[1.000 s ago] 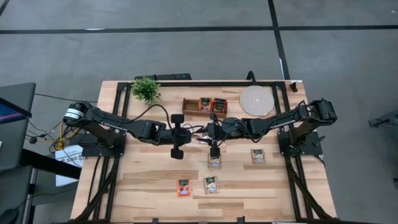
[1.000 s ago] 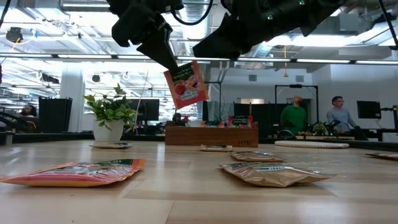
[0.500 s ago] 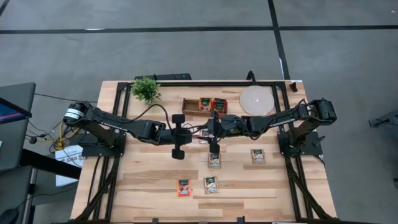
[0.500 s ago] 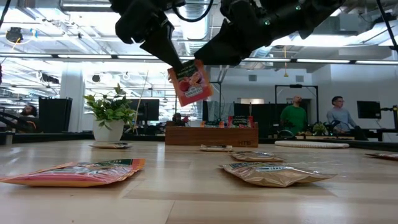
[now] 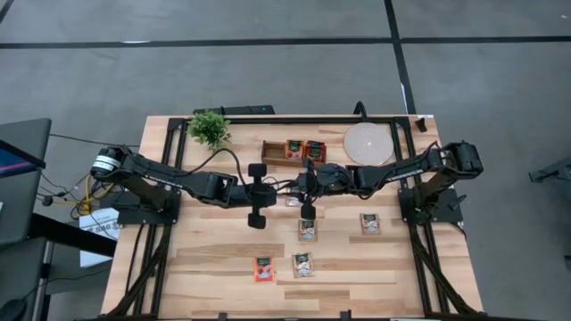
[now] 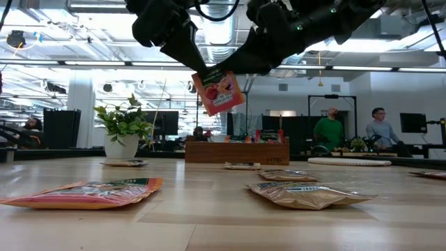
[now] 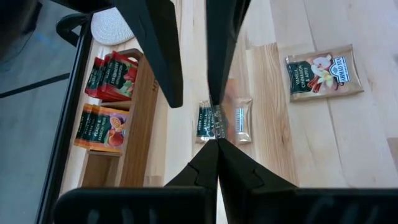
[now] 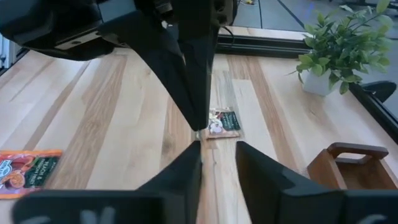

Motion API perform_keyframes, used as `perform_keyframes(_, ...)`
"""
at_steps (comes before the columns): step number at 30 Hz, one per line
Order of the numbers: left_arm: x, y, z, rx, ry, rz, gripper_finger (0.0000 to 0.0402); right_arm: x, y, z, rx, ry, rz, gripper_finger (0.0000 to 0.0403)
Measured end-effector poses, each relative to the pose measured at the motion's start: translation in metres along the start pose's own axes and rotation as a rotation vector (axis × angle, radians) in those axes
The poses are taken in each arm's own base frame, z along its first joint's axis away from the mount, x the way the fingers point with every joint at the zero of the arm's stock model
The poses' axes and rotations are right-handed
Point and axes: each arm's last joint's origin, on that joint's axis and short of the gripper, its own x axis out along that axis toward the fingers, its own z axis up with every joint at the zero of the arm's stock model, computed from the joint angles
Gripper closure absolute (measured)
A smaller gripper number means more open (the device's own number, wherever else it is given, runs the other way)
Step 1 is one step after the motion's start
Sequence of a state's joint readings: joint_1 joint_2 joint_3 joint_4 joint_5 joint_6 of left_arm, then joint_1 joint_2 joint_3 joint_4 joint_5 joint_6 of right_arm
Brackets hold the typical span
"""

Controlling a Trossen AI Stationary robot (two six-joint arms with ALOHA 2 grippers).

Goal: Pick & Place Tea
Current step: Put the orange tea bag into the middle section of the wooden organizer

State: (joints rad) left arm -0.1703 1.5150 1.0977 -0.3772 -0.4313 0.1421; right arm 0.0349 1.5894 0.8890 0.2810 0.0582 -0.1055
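A red-orange tea sachet (image 6: 218,92) hangs in the air over the middle of the table, between both grippers. My left gripper (image 6: 203,71) is shut on it and reaches in from the table's left (image 5: 284,190). My right gripper (image 8: 217,149) is open. It comes from the right (image 6: 244,64), with its fingers on either side of the sachet's top edge. Several more sachets lie flat on the table (image 5: 308,229), (image 5: 370,223), (image 5: 263,267), (image 5: 303,264). Others stand in the wooden tray (image 5: 270,152). My left gripper pinches the sachet's dark top band near one corner (image 6: 207,77) between its two fingers (image 7: 205,163). They slant down from above and from the table's left. The sachet hangs below them, lifted clear and tilted. My right gripper may touch the sachet with one finger (image 8: 186,163); I cannot tell.
The tray (image 6: 237,152) stands at the far middle. A round pale disc (image 5: 368,143) lies to its right and a potted plant (image 5: 210,127) stands at the far left corner. Another sachet (image 7: 208,121) lies below the grippers. People stand in the room behind (image 6: 329,131).
My right gripper has moved toward the table's left and closed in on the held sachet's top edge. The sachet, still held by my left gripper, has shifted slightly toward the right and up, and has tilted a little more.
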Motion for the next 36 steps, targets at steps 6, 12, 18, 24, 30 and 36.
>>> perform_keyframes(6, 0.0, 0.0, 0.001, -0.005, -0.014, -0.015, 0.0401, 0.0, 0.0, 0.0, -0.03, 0.001, 0.004, 0.0381)
perform_keyframes(12, 0.0, 0.0, 0.001, -0.005, -0.014, -0.016, 0.0401, 0.0, 0.001, 0.0, -0.038, 0.002, 0.008, 0.04)
perform_keyframes(18, 0.0, 0.0, 0.001, -0.026, -0.01, -0.005, 0.0401, 0.0, 0.0, 0.0, -0.029, 0.004, -0.003, 0.0402)
perform_keyframes(24, 0.0, 0.0, 0.001, -0.026, -0.007, 0.001, 0.0395, 0.0, 0.0, 0.0, 0.0, 0.0, -0.029, 0.0402)
perform_keyframes(30, 0.0, 0.0, -0.001, -0.02, 0.009, 0.001, 0.0345, 0.0, -0.002, 0.001, 0.001, -0.002, -0.075, 0.0403)
perform_keyframes(36, -0.003, 0.003, -0.02, 0.08, 0.213, 0.156, 0.029, 0.0, -0.01, 0.0, 0.035, 0.007, -0.183, 0.0403)
